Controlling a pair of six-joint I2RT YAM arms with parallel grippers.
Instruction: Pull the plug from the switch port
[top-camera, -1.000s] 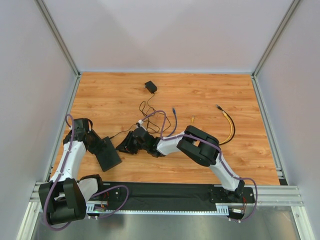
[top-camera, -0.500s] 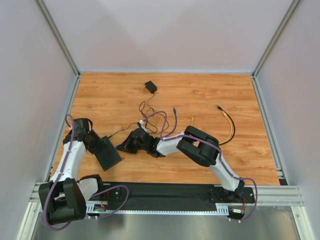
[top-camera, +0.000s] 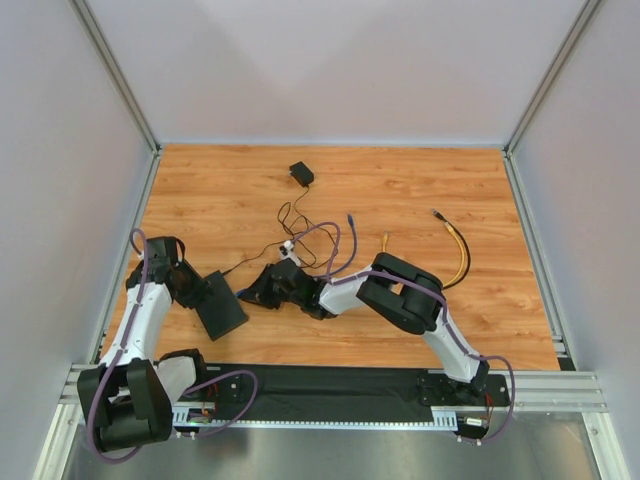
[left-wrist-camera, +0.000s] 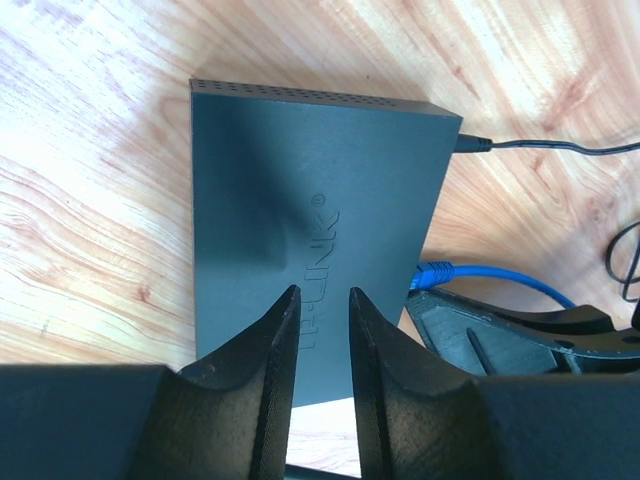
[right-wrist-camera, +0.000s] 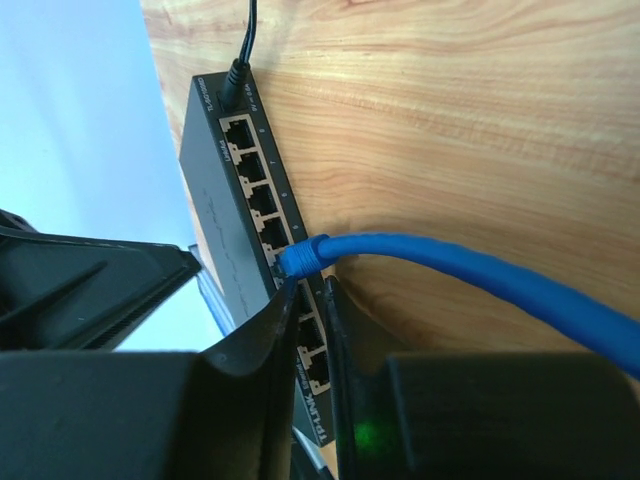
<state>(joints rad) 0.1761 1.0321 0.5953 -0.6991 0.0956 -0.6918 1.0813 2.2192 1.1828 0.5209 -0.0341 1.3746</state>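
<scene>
The switch is a flat matte-black box lying on the wooden table at the left. My left gripper stands over its top face, jaws a little apart with nothing between them. Sockets run along its narrow edge. The blue plug sits in a middle socket, with its blue cable running off to the right. My right gripper has its tips just short of the plug. A thin gap shows between them and nothing is in it. From above, the right gripper lies low beside the switch.
A black power lead is plugged in at the end of the socket row. It winds in loose loops to a small black adapter block at the back. A yellow cable lies at the right. A grey wall runs close on the left.
The switch has slid and turned slightly to the right, and my right gripper has drawn a little to the right. The left arm has hardly moved.
</scene>
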